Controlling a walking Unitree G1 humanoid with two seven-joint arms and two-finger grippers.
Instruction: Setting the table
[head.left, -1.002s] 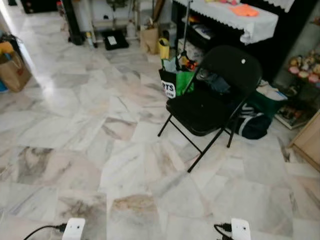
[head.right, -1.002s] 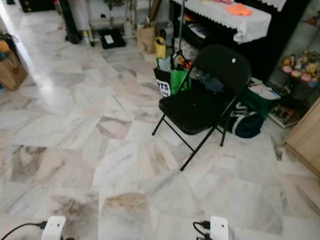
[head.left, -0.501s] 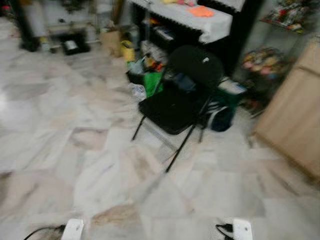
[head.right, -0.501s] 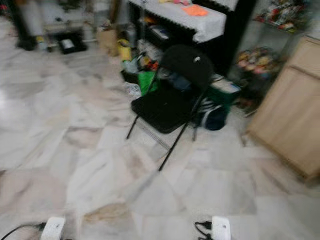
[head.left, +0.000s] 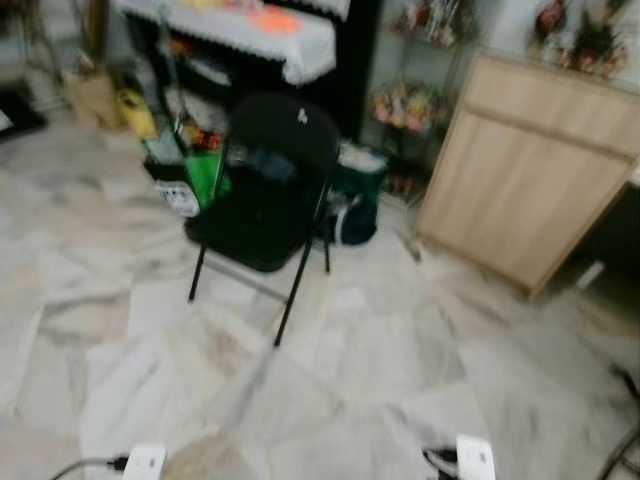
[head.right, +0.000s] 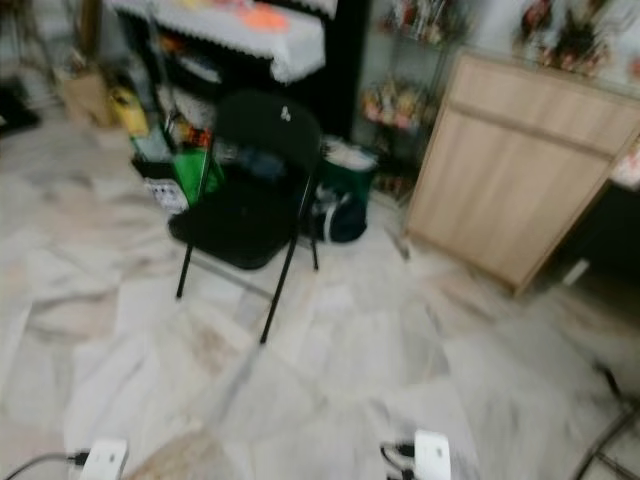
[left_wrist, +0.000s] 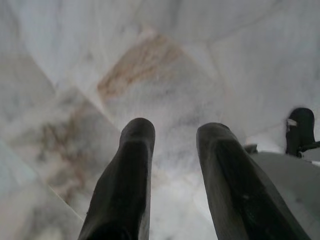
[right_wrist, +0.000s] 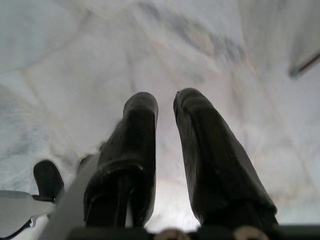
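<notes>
Both jaws hold nothing: our left gripper (left_wrist: 172, 127) has its 2 fingers parted by a clear gap over the marble floor (head.left: 370, 360), while our right gripper (right_wrist: 165, 100) has its fingers close together with only a slit between them. Both arms hang low. Our view has swung right since 1 second ago: the black folding chair (head.left: 265, 185) now sits at 11 o'clock instead of 1, and a wooden cabinet (head.left: 530, 165) shows at 1 o'clock. We cannot tell where any tableware is.
</notes>
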